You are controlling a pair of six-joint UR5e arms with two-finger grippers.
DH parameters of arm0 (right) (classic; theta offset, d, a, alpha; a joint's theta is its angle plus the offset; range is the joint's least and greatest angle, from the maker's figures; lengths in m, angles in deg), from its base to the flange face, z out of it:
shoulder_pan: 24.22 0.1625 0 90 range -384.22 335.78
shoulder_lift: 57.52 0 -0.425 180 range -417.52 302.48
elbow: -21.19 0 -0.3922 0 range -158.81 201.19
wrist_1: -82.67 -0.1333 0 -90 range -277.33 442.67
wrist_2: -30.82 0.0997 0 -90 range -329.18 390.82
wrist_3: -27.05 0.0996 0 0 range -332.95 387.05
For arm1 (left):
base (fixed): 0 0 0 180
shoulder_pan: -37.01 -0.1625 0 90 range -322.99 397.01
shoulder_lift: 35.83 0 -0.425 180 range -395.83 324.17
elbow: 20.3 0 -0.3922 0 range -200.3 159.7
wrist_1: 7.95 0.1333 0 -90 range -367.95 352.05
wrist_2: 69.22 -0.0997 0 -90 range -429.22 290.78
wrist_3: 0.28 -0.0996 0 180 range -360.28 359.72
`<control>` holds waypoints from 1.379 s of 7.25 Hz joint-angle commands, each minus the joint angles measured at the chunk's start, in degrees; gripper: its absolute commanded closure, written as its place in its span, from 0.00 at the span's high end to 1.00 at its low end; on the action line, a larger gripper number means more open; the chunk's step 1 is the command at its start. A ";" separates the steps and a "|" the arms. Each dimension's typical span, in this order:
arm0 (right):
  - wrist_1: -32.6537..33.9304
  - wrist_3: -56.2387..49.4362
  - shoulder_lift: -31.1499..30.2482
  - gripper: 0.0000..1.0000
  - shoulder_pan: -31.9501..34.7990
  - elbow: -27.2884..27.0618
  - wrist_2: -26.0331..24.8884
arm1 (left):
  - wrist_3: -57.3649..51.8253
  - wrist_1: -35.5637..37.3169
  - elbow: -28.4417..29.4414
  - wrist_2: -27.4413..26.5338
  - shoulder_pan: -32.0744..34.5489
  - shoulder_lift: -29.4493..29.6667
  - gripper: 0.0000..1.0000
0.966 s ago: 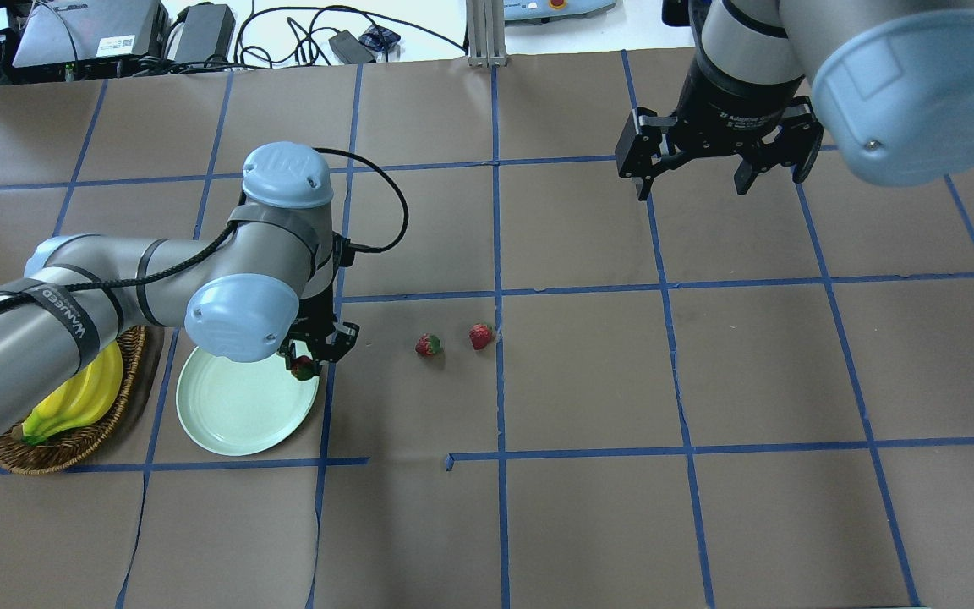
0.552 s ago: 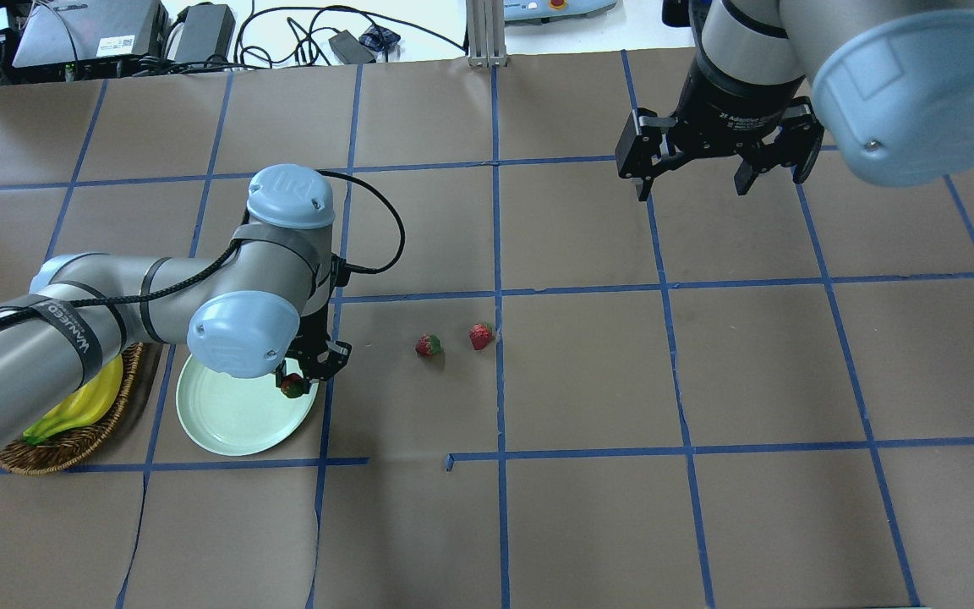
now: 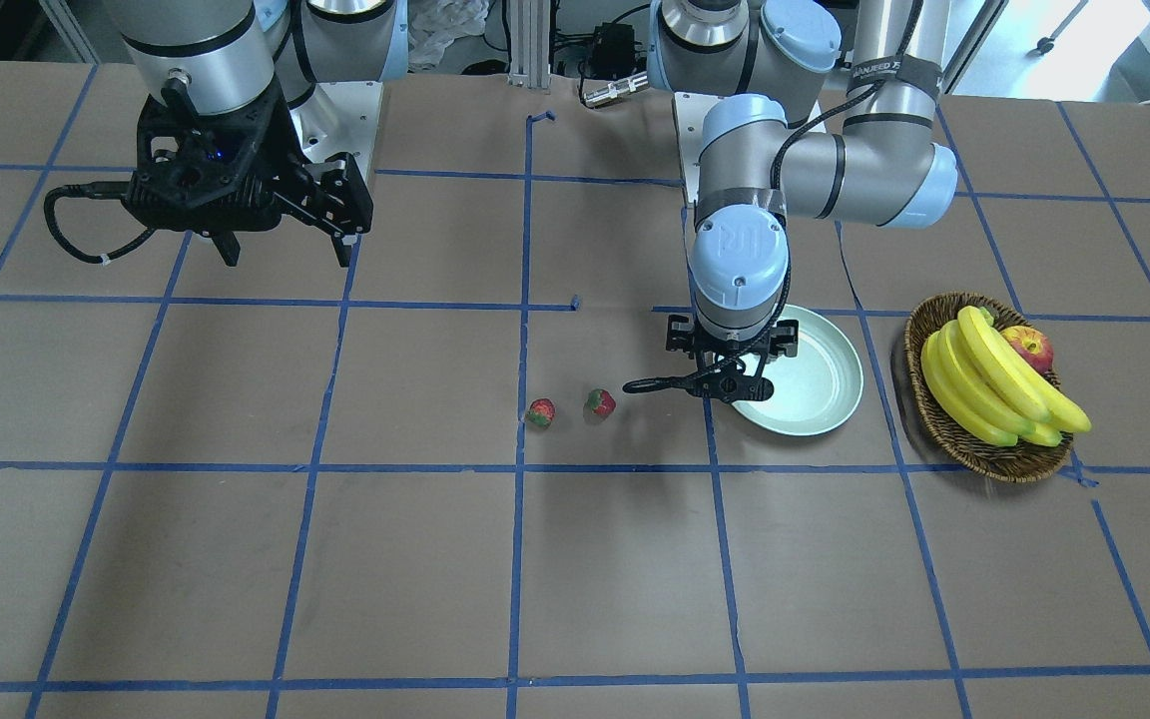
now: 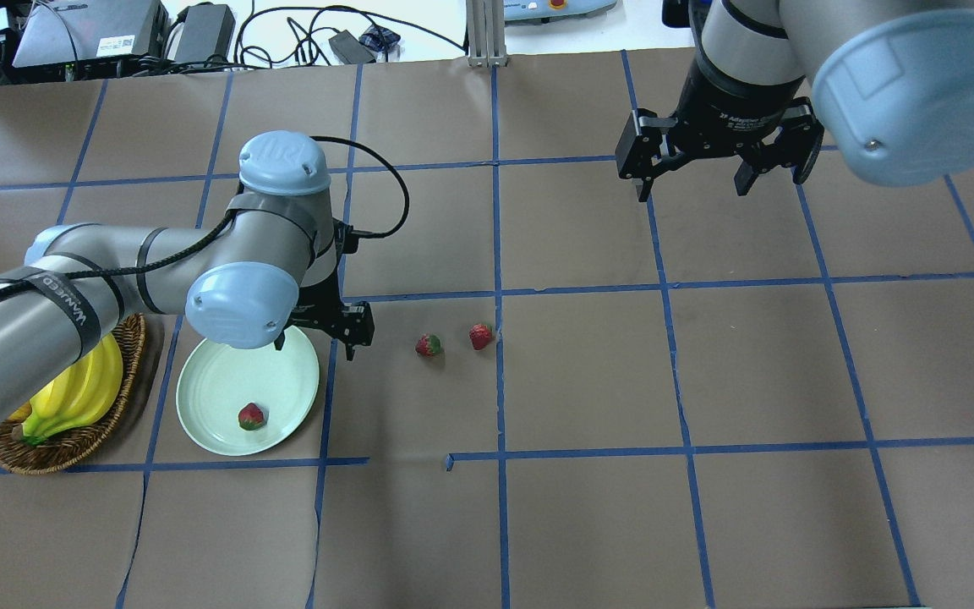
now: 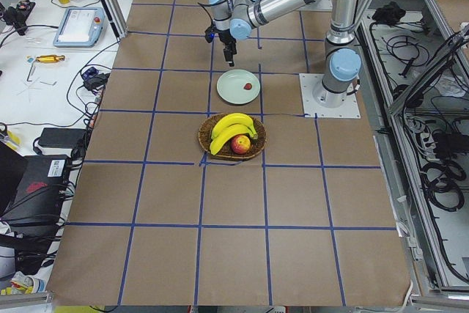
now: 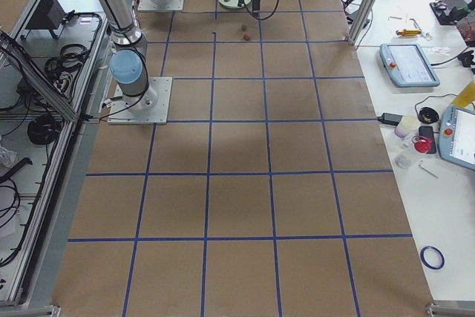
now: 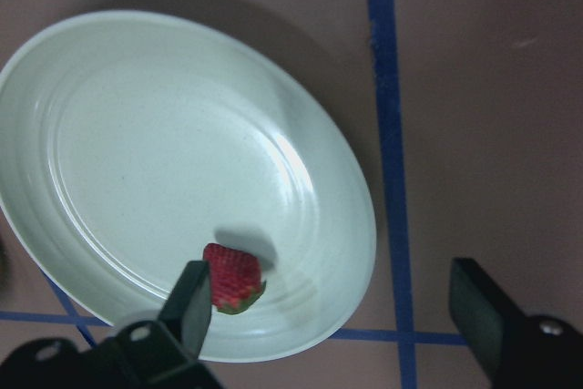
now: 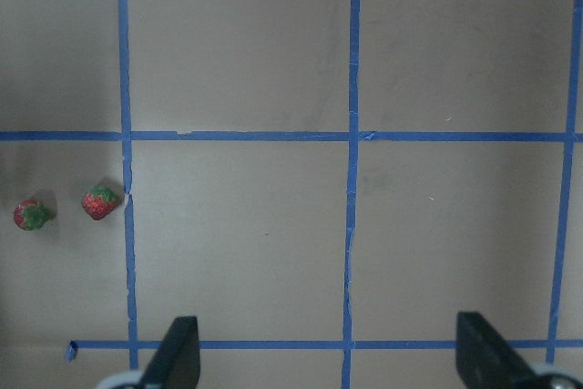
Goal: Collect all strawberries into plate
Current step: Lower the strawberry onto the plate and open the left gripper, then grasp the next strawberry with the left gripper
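One strawberry (image 4: 251,416) lies in the pale green plate (image 4: 221,381), near its front rim; the left wrist view shows that strawberry (image 7: 232,278) on the plate (image 7: 173,152) too. Two more strawberries (image 4: 428,344) (image 4: 480,336) lie on the paper to the right of the plate, to the left of it in the front view (image 3: 540,412) (image 3: 600,402). My left gripper (image 4: 316,338) is open and empty above the plate's far right rim. My right gripper (image 4: 694,188) is open and empty, high over the far right of the table; its wrist view shows the two loose strawberries (image 8: 100,201) (image 8: 31,215).
A wicker basket (image 4: 73,444) with bananas (image 4: 81,393) and an apple (image 3: 1029,348) stands just left of the plate. Blue tape lines grid the brown paper. Cables and boxes lie beyond the far edge.
My left gripper opened and let the strawberry go; the berry now lies in the plate near its front rim. The gripper barely moved. The right arm has not moved.
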 commanded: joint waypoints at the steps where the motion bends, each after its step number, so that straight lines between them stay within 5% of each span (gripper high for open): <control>1: -0.09 0.01 -0.01 1.00 0.00 -0.07 0.00 | 8.30 6.40 1.39 7.73 3.77 2.04 1.00; 5: -0.18 0.01 -0.01 1.00 0.00 -0.07 0.00 | 14.84 14.51 1.22 6.86 7.58 8.02 0.86; 7: -0.26 0.01 -0.01 1.00 0.00 -0.07 0.00 | 14.92 14.51 -0.79 5.64 8.46 8.37 0.60; 9: -0.26 0.01 -0.01 1.00 0.00 0.01 0.00 | 15.10 14.42 -0.81 4.58 8.64 8.29 0.18; 10: -0.26 0.01 -0.01 1.00 0.00 0.02 0.00 | 14.40 14.42 -0.46 2.92 8.64 7.76 0.05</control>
